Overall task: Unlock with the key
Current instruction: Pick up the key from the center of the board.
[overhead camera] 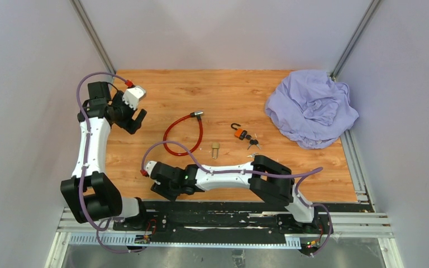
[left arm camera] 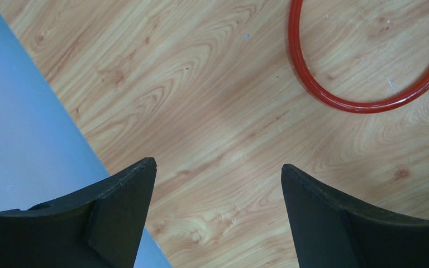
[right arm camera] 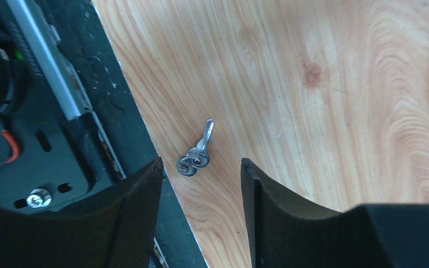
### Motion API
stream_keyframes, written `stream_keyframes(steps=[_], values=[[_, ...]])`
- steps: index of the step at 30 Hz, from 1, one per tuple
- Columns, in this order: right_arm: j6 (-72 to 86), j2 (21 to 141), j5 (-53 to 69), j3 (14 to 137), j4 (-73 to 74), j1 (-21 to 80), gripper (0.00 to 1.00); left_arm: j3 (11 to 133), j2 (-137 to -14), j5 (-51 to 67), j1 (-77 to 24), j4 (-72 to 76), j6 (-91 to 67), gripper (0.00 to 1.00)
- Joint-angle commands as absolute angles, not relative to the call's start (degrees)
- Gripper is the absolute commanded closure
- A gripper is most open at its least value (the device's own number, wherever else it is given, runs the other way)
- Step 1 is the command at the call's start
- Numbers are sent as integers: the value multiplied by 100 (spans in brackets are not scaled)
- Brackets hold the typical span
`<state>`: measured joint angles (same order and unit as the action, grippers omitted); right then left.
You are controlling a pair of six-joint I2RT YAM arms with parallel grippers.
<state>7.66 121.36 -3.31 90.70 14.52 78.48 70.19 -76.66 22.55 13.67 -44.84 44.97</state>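
Key [right arm camera: 201, 142] lies flat at the near edge of the table [overhead camera: 313, 178], left of centre, just beside the black base rail [right arm camera: 61, 139]. It sits directly below the gap of the right pincer [right arm camera: 201, 163], whose jaws stand apart and empty. The key's long axis runs crosswise to their closing line. The left pincer [left arm camera: 218, 164] is wide, empty and well apart at far left. Count: several keys, one red cable lock [overhead camera: 170, 134], one brass padlock [overhead camera: 215, 149], one orange padlock [overhead camera: 238, 133].
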Motion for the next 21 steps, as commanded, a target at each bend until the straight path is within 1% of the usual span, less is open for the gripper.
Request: stream_keyframes(steps=[1, 6, 9, 13, 18, 21], values=[[684, 12455, -522, 9388, 1776, 7883, 48, 7185, -7708, 2529, 1475, -4553, 4412, 14], [681, 12525, -585, 9382, 1882, 7892, 50, 7200, -7745, 2575, 1479, -4548, 4443, 14], [677, 12546, -635, 9382, 1890, 7894, 55, 7223, -7776, 2575, 1483, -4540, 4423, 15], [652, 12529, -745, 9342, 1898, 7888, 65, 7223, -7733, 2593, 1490, -4566, 4484, 15], [606, 12534, -783, 9289, 1886, 7897, 69, 7227, -7670, 2601, 1485, -4581, 4533, 15], [564, 12604, -769, 9371, 1885, 7893, 76, 7224, -7619, 2619, 1488, -4619, 4582, 16]])
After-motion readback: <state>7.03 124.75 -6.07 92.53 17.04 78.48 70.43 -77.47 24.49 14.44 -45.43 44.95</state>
